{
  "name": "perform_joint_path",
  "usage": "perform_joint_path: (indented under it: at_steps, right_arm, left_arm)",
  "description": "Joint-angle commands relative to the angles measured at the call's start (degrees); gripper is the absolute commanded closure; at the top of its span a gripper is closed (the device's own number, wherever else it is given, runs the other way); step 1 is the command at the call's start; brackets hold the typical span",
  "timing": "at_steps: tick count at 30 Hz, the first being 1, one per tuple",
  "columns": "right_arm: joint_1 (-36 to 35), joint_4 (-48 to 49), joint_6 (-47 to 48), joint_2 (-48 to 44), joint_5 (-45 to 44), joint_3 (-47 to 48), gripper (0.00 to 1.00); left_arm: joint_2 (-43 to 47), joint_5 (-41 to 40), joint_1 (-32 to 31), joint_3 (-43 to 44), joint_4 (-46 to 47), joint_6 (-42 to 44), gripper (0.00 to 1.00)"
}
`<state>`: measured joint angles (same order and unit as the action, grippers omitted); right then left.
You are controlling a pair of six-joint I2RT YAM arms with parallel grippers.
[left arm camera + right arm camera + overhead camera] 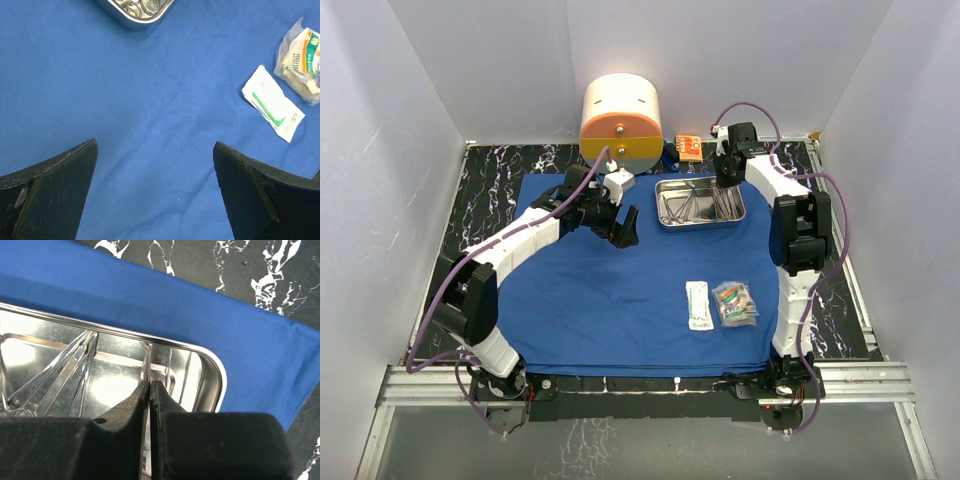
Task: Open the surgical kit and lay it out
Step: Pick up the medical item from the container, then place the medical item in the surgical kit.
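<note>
Tray beneath pinched right end effector

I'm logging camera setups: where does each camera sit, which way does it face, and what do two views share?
Top external: above and behind the robot, looking down on the blue cloth, steel tray and two packets; left arm and right arm show.
Left wrist: on the left arm, facing down at the cloth; open left end effector frames the bottom.
Right wrist: on the right arm, looking into the tray; closed right end effector fills the bottom.
Shared: all three show the tray; top and left wrist, the packets.
</note>
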<state>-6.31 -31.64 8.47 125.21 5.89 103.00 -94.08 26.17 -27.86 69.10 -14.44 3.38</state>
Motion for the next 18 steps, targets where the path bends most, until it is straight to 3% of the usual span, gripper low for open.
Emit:
perform_joint_path:
  at_steps: [1, 9, 18]
  right_arm:
    - [1.04, 0.72, -2.40, -3.16, 5.51, 2.98, 0.95]
    - [2.94, 1.57, -5.98, -2.67, 12.29, 3.58, 0.99]
    - [5.95, 7.54, -12.89, -8.84, 29.32, 1.68, 1.00]
  left_arm:
    - [3.16, 1.51, 0.26, -0.97, 0.73, -0.15, 0.02]
    - [3.13, 1.25, 0.26, -1.08, 0.68, -0.21, 0.01]
    - [0.97, -3.40, 1.55, 2.13, -0.58, -2.78, 0.01]
